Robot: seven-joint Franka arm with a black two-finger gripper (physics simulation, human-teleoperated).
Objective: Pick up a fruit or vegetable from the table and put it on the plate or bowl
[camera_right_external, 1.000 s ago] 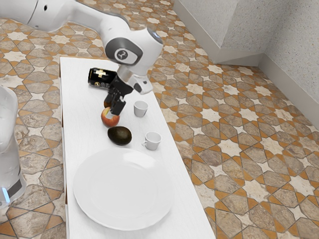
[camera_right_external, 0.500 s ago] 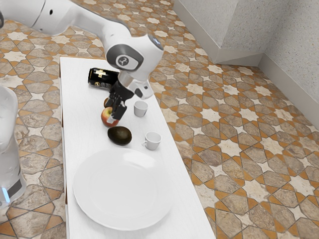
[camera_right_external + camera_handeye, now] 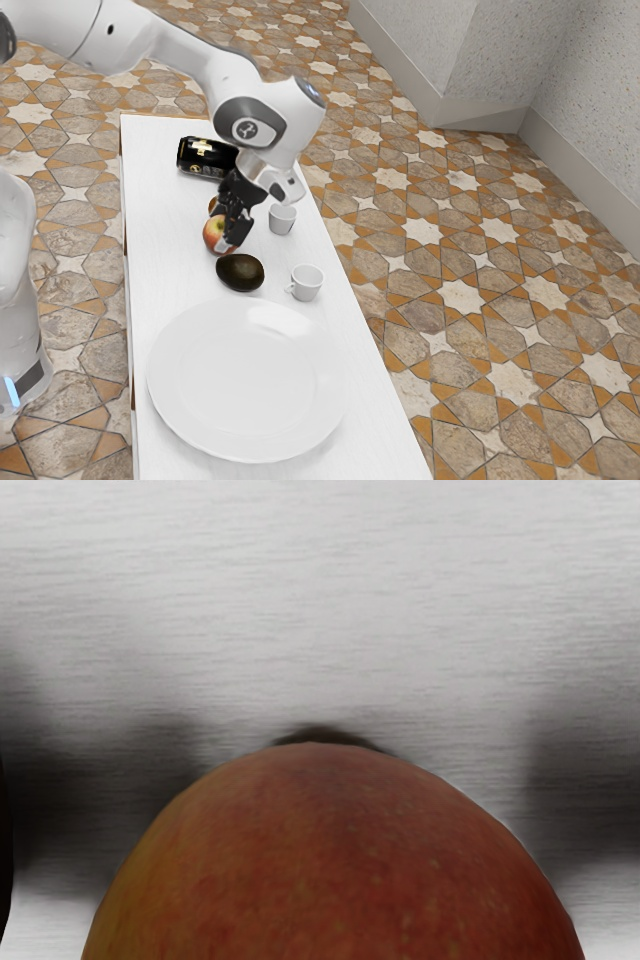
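Note:
A red-yellow apple [image 3: 212,233] lies on the white table [image 3: 165,270], just behind a dark avocado [image 3: 240,271]. My black gripper [image 3: 229,228] has come down over the apple and is open, with its fingers [image 3: 241,230] straddling the fruit. In the wrist view the apple [image 3: 335,865] bulges large right under my hand, with the table's white surface beyond it. The big white plate [image 3: 245,378] rests at the table's near end, well in front of the avocado.
A black can [image 3: 205,157] lies on its side behind the gripper. One small white cup [image 3: 283,218] stands beside the gripper and another [image 3: 305,282] next to the avocado. A small brown object [image 3: 213,205] sits behind the apple.
My hand has moved down and slightly toward the exterior view's left, closing in around the apple. The avocado, cups, can and plate have stayed put.

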